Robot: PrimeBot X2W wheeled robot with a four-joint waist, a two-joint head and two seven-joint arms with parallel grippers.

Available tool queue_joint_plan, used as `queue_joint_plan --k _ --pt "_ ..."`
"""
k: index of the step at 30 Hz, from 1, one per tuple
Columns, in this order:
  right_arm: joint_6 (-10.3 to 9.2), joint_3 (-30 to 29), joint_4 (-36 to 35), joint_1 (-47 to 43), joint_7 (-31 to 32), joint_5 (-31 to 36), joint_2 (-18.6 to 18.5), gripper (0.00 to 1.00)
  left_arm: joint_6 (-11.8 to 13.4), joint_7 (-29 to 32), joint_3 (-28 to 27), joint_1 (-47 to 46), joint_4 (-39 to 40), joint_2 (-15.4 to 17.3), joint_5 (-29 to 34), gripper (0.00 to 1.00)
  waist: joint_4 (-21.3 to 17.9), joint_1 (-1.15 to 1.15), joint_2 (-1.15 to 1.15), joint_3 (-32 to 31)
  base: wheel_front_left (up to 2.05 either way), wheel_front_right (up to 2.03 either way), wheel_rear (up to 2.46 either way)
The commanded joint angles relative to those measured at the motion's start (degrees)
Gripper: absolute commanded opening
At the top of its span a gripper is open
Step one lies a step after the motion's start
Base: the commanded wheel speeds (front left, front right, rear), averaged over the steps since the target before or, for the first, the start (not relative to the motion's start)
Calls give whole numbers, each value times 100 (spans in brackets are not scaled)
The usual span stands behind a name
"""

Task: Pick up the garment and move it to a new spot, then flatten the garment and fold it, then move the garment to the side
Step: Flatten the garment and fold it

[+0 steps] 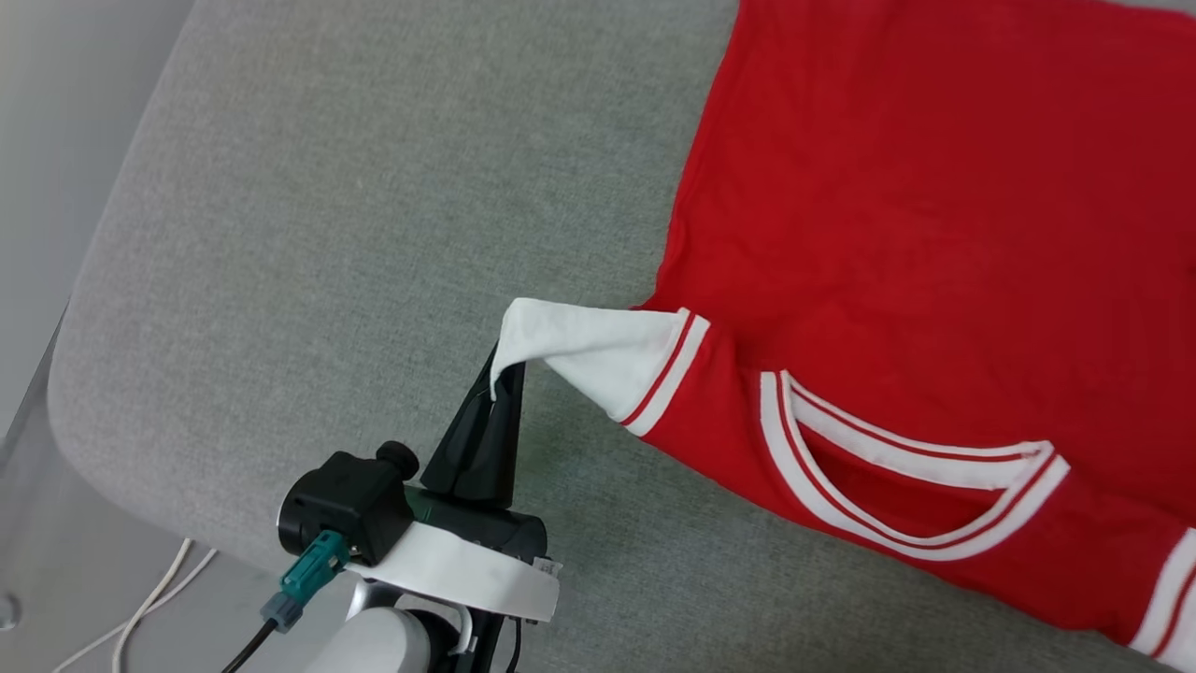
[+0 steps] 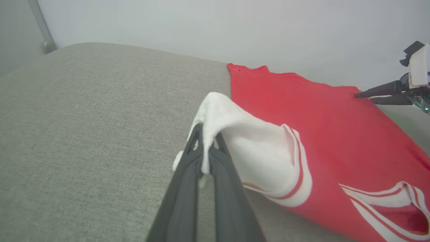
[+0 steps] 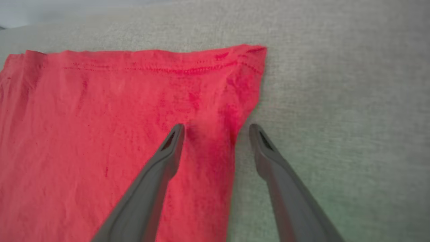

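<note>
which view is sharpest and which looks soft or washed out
Head view is sharpest, the cushion weave crisp; right wrist view is soft and grainy, the shirt blotchy pinkish; left wrist view is slightly hazy, the left gripper blurred close up.

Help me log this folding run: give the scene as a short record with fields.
surface: grey cushion
garment: red, lying spread on the cushion, collar nearest the robot
left gripper: shut on the white sleeve, its end held up off the cushion
right gripper: open, straddling the garment's side edge near the hem corner
fold: just begun
</note>
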State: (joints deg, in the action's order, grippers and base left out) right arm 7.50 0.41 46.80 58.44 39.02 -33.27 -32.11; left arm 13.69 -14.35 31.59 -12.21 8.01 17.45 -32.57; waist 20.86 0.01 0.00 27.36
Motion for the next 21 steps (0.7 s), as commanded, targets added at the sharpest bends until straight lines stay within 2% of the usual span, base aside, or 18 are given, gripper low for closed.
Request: queue_joint_plan --k 1,6,7,8,9,14,21 --pt "-2 48 88 161 137 53 47 100 -24 -46 7 -102 -9 -48 36 0 237 -1 0 305 0 0 0" --pt "-3 97 610 88 742 163 226 100 -90 -58 0 -133 -95 -121 65 0 286 -1 0 434 0 0 0" --pt "-5 79 732 69 881 189 263 78 -98 -58 -9 -128 -117 -128 69 0 292 -1 0 443 0 0 0" --pt "-5 55 838 63 999 208 291 24 -111 -64 -14 -123 -144 -139 75 0 297 -1 0 450 0 0 0" --pt "-5 35 918 64 1076 244 311 0 -128 -65 -20 -124 -165 -155 71 0 302 -1 0 450 0 0 0" --pt "-3 -14 935 184 1044 396 287 0 -181 -79 -53 -100 -285 -193 74 0 291 -1 0 333 0 0 0" --pt "-6 124 542 335 1010 624 -142 0 -238 -84 -172 87 -528 -125 -32 0 29 -1 0 -240 0 0 0"
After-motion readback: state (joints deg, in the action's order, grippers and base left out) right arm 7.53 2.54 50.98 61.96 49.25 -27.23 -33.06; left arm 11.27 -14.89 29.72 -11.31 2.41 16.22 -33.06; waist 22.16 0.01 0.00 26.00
